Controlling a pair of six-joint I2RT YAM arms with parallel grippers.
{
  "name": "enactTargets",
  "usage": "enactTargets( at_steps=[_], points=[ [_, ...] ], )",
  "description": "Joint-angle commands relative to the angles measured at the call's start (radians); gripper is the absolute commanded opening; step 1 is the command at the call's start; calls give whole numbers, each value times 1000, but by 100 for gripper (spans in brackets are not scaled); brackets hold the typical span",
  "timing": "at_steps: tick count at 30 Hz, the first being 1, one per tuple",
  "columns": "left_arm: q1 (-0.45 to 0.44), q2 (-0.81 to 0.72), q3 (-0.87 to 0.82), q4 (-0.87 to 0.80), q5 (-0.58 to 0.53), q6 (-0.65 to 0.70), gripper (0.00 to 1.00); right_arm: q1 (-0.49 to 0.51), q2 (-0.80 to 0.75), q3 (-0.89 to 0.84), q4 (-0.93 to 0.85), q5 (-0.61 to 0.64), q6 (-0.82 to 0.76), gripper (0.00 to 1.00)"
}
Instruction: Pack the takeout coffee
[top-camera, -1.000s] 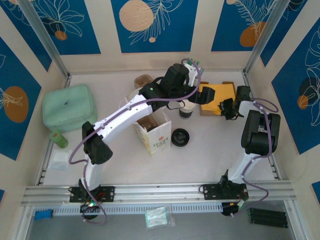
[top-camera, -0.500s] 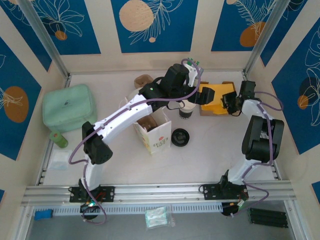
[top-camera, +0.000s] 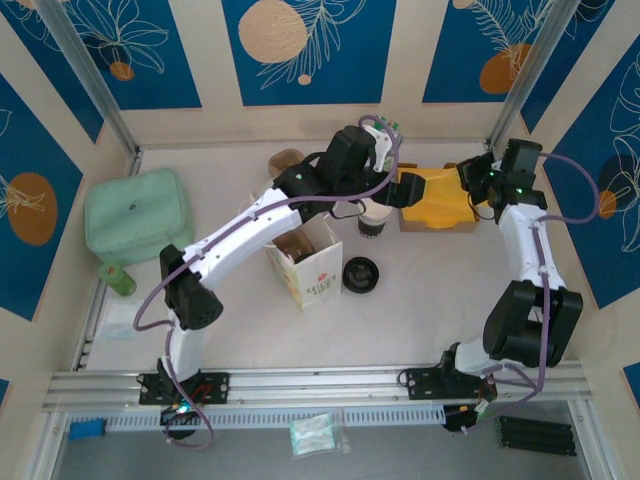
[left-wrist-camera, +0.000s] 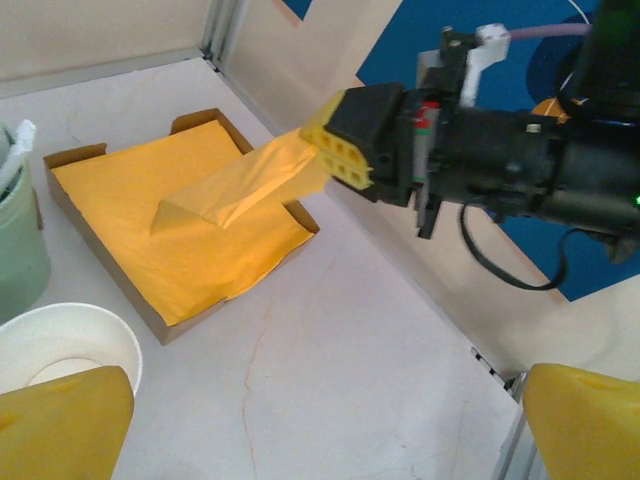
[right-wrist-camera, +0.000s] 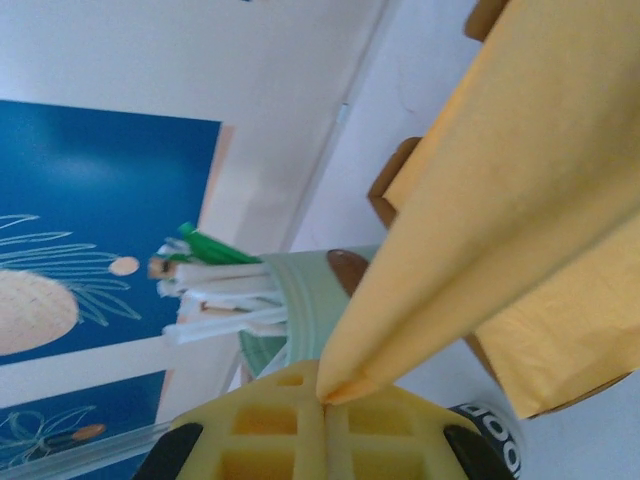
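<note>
The takeout coffee is a white paper cup with a black lower band, standing uncovered between the paper bag and the cardboard tray. Its open rim lies by the left finger of my open left gripper, which hovers just right of the cup with bare table between its fingers. My right gripper is shut on a corner of a yellow napkin. That napkin is lifted off the yellow stack in the tray.
A round black lid lies in front of the cup. The mint-green cup of stirrers and sachets stands behind it. A green pouch and a small green bottle are at the left. Walls close in at the back and right.
My right gripper has swung up and back from the tray's right side, pulling a napkin corner up with it. The left arm has stayed over the cup.
</note>
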Motion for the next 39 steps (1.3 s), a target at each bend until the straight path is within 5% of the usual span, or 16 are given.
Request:
enactTargets(
  at_steps=[1, 19, 39],
  points=[
    [16, -73, 34, -28, -43, 36, 99, 3, -82, 40, -44, -62, -21, 0],
    [167, -342, -186, -30, -138, 43, 100, 169, -350, 212, -157, -243, -49, 0],
    [273, -647, -453, -90, -150, 13, 99, 688, -122, 596, -156, -276, -108, 0]
  ],
)
